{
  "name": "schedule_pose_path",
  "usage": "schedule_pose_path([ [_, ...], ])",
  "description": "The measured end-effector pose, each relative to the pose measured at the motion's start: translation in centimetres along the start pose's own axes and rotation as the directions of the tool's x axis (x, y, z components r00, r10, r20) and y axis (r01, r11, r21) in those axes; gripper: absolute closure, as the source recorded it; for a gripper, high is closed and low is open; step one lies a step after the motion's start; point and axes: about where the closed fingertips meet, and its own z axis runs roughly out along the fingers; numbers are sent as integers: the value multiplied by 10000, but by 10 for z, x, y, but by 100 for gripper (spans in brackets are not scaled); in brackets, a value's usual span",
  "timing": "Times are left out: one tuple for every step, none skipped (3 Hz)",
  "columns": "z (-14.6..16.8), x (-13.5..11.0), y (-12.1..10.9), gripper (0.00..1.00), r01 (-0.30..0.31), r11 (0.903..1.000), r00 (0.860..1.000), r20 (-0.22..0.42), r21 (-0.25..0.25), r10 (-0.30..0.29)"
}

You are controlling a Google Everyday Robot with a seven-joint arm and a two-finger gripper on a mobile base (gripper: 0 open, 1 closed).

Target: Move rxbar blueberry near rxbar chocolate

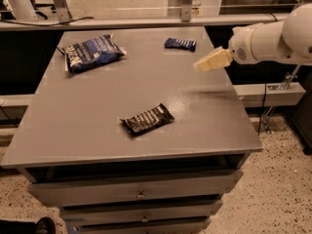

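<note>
Light, thin and probably slick, the rxbar blueberry (180,44) lies flat near the desk's (97,111) far right corner and looks best pinched across its short width, while the pincer (213,60) hovers nearby above the right edge, spread or closed I cannot tell.

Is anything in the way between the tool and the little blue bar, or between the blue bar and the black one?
Nothing visible. The tool hovers over the right side of the table, close to the rxbar blueberry. Only bare table lies between that bar and the rxbar chocolate; the chip bag sits off to the left.
</note>
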Motion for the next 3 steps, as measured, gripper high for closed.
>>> schedule_pose_path([
  [32, -10, 2, 0, -564, 9983, 9951, 827, 161, 548],
  [70, -24, -9, 0, -1065, 9940, 9818, 1610, 266, 1009],
  [98, -33, -22, 0, -1491, 9882, 9684, 2069, 344, 1389],
])
